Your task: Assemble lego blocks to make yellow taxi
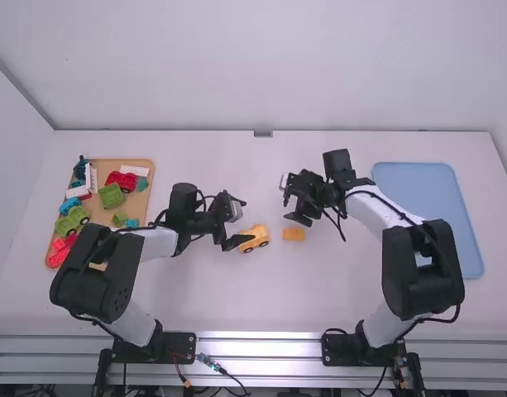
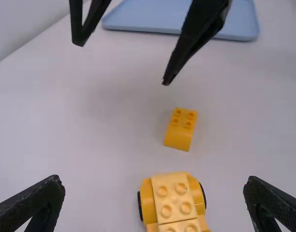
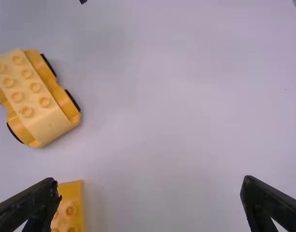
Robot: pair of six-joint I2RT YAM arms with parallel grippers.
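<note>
At center-left, left hand (image 1: 240,222) wide open, angled right and low near a yellow car (image 1: 255,238) set wheels-down on the tabletop (image 1: 236,298). Just right of the car, a yellow brick (image 1: 294,235), studs up. On the brick's far side, right hand (image 1: 287,201), also wide open, pointed left, above the tabletop.
</note>
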